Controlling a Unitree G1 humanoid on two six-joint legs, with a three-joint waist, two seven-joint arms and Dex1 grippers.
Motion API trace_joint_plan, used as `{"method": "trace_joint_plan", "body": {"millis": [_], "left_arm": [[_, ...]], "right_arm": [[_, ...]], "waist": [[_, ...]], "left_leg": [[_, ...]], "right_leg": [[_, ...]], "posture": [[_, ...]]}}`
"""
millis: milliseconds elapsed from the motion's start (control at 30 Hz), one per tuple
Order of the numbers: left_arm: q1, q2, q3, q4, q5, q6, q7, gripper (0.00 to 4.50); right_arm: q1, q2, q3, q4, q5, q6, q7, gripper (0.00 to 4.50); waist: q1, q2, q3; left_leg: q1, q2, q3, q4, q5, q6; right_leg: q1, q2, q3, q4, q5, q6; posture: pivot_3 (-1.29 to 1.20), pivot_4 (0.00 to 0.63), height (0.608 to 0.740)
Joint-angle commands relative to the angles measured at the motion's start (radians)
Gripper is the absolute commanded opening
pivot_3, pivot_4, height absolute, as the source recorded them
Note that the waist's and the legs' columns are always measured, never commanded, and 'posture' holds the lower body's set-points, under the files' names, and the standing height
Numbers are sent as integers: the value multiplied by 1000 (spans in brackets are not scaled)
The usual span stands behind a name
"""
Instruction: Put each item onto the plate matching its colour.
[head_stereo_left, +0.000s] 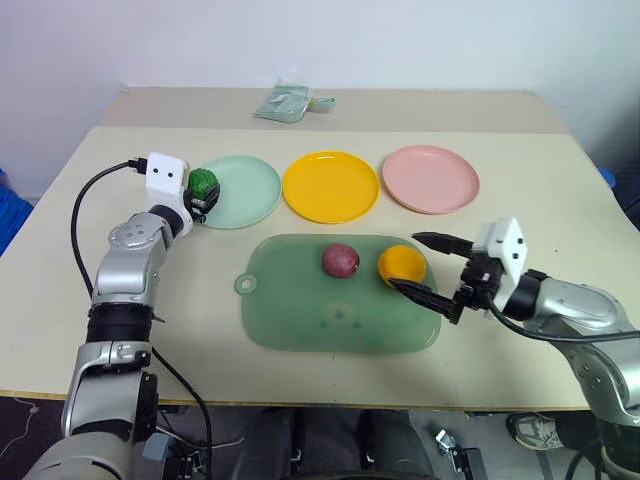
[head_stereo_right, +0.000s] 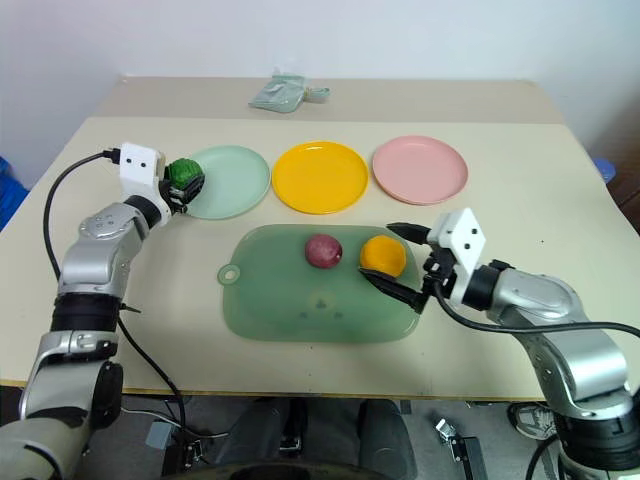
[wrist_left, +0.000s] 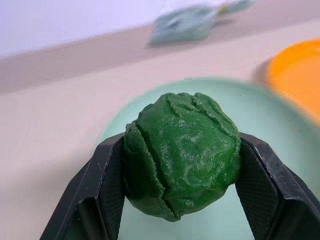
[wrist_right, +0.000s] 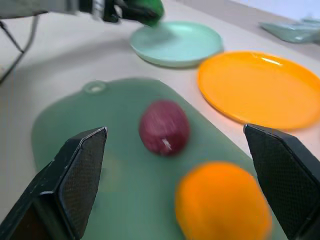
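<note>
My left gripper (head_stereo_left: 203, 192) is starting to open around the bumpy dark green item (wrist_left: 181, 155), holding it over the left rim of the mint green plate (head_stereo_left: 245, 192). The yellow plate (head_stereo_left: 331, 186) and the pink plate (head_stereo_left: 431, 178) lie to its right in a row. The maroon-purple item (head_stereo_left: 340, 260) and the orange-yellow item (head_stereo_left: 401, 264) rest on the translucent green tray (head_stereo_left: 300, 310). My right gripper (head_stereo_left: 425, 268) stands open at the tray's right end, its fingers either side of the orange-yellow item, apart from it.
A crumpled pale green cloth or bag (head_stereo_left: 290, 104) lies at the back of the table. A black cable (head_stereo_left: 85, 205) runs from my left wrist along the table's left side.
</note>
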Motion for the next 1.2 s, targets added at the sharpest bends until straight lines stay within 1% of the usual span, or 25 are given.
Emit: {"method": "trace_joint_plan", "body": {"millis": [33, 67, 133, 200, 300, 400, 467, 567, 633, 767, 833, 900, 933, 967, 1000, 1100, 1167, 1200], "left_arm": [[-50, -12, 5, 70, 17, -51, 7, 4334], [-56, -11, -2, 77, 26, -69, 0, 4472], [-57, -8, -2, 72, 29, -97, -16, 4472], [-25, -5, 36, 6, -15, -123, -50, 4472], [90, 23, 124, -168, -102, -134, -104, 4472], [254, 75, 167, -387, -190, -102, -219, 4472], [422, 136, 148, -589, -283, -41, -364, 4472], [601, 216, 89, -770, -330, -17, -506, 4472], [673, 241, 53, -844, -350, 10, -550, 4472], [730, 246, 20, -913, -361, 49, -555, 4472], [736, 234, 14, -927, -362, 54, -546, 4500], [733, 221, 12, -937, -376, 62, -536, 4500], [731, 215, 12, -942, -384, 67, -533, 4500], [730, 210, 13, -945, -390, 72, -530, 4500], [730, 208, 13, -947, -393, 74, -528, 4500], [729, 202, 14, -949, -397, 77, -519, 4500], [727, 200, 9, -947, -396, 76, -518, 4500], [723, 197, 0, -948, -393, 75, -517, 4500]], "right_arm": [[-33, 16, 36, 5, -32, -18, -22, 4500], [-49, 23, 58, 5, -50, -23, -30, 4500], [-85, 41, 98, 2, -70, -12, -54, 4500], [-126, 71, 160, 5, -122, -11, -96, 4500], [-197, 111, 297, 33, -253, -2, -160, 4500], [-266, 178, 354, 69, -289, 65, -220, 4500], [-301, 208, 388, 91, -307, 109, -238, 4500], [-330, 225, 429, 120, -335, 150, -239, 4500], [-346, 233, 450, 144, -349, 177, -240, 4500], [-361, 243, 465, 157, -343, 217, -217, 4500], [-369, 255, 471, 171, -347, 232, -218, 3921], [-376, 263, 475, 181, -356, 238, -222, 3216], [-378, 268, 474, 183, -362, 236, -226, 2583], [-380, 272, 474, 183, -368, 231, -228, 2139], [-382, 274, 474, 184, -376, 219, -230, 1919], [-409, 285, 460, 197, -412, 161, -246, 1876], [-467, 309, 407, 241, -424, 123, -280, 1876], [-520, 319, 362, 313, -442, 114, -327, 1876]], "waist": [[0, -3, 1], [-1, -5, 2], [-2, -8, 4], [-5, -8, 4], [-18, -8, 4], [-32, -8, 4], [-37, -8, 4], [-24, -8, 5], [-20, -8, 5], [-26, -8, 5], [-30, -7, 5], [-34, -7, 5], [-33, -7, 5], [-33, -7, 5], [-32, -7, 5], [-28, -7, 5], [-30, -7, 5], [-31, -7, 5]], "left_leg": [[0, 0, 0, 0, 0, 0], [0, 0, 0, 1, 0, 0], [0, 0, 0, 1, 0, 0], [0, 1, 0, 1, 0, -1], [0, 2, 0, 0, 1, -2], [0, 3, 0, -1, 1, -3], [0, 4, 1, -1, 2, -4], [0, 2, -2, -1, 2, -4], [0, 1, -3, -1, 1, -4], [1, 1, -5, -1, 1, -4], [1, 1, -5, -2, 1, -4], [1, 1, -5, -3, 1, -4], [1, 1, -5, -3, 1, -4], [1, 1, -5, -3, 1, -4], [0, 1, -5, -3, 1, -4], [0, 1, -4, -3, 1, -4], [0, 1, -4, -3, 1, -4], [0, 1, -4, -3, 1, -4]], "right_leg": [[0, 0, 0, 0, 0, 0], [0, 0, 0, 0, 0, 0], [0, 0, 0, 1, 0, 0], [0, 0, 0, 1, 0, 0], [-2, 0, 0, 1, 0, 0], [-2, -1, 0, 1, 0, 0], [-3, -1, -1, 1, 0, 0], [-2, -4, -2, 0, 0, 0], [-2, -6, -3, 0, 0, 0], [-2, -7, -3, 0, 0, -2], [-2, -6, -3, 1, 0, -2], [-2, -6, -3, 1, 0, -2], [-3, -5, -3, 1, 0, -2], [-3, -5, -3, 1, 0, -2], [-2, -5, -3, 1, 0, -2], [-2, -5, -3, 1, 0, -2], [-2, -5, -3, 1, 0, -2], [-2, -5, -3, 1, 0, -1]], "posture": [[0, 150, 740], [0, 150, 740], [0, 150, 740], [0, 150, 740], [0, 150, 740], [0, 150, 740], [0, 150, 740], [0, 150, 740], [0, 150, 740], [0, 150, 740], [0, 150, 740], [0, 150, 740], [0, 150, 740], [0, 150, 740], [0, 150, 740], [0, 150, 740], [0, 150, 740], [0, 150, 740]]}}
